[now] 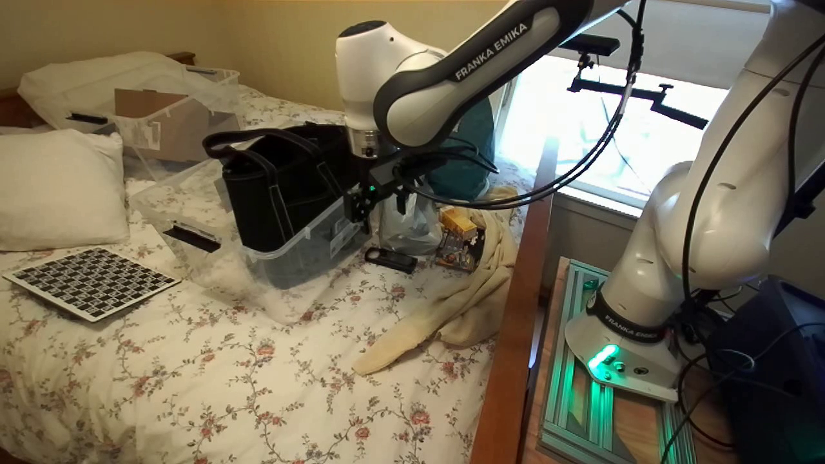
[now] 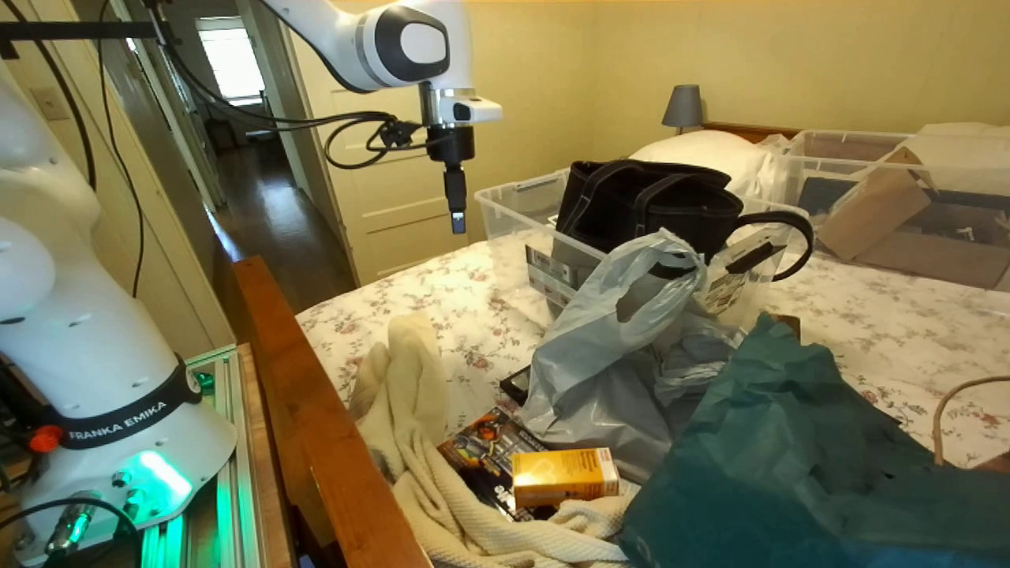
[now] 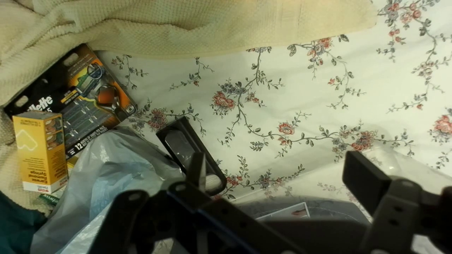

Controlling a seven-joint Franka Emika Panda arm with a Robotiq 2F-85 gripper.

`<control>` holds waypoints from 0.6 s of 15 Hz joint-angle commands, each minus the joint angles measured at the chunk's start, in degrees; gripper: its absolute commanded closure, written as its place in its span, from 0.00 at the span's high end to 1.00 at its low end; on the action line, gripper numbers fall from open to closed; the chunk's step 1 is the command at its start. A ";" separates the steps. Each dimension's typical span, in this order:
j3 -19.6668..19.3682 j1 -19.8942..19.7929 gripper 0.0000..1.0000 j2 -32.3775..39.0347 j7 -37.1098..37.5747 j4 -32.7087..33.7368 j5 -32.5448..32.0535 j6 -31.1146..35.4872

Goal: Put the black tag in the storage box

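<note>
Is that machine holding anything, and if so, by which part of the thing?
Nothing is held: in the wrist view, the tool is open, its jaws wide apart with nothing gripped between them.

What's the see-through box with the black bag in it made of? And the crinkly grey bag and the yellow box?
The see-through box looks like stiff, smooth, clear plastic: things show through its walls. The grey bag is probably thin, shiny plastic film: it's crumpled and glints. The yellow box seems to be printed card, slightly glossy, with crisp, folded-looking edges.
</note>
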 commanded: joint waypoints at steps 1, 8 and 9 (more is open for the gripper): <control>-1.65 1.64 1.00 -0.02 -0.09 0.09 0.09 -0.14; -1.52 2.01 1.00 0.72 0.06 0.81 -0.29 -0.56; -1.75 2.20 1.00 2.20 0.34 1.86 -0.86 -1.08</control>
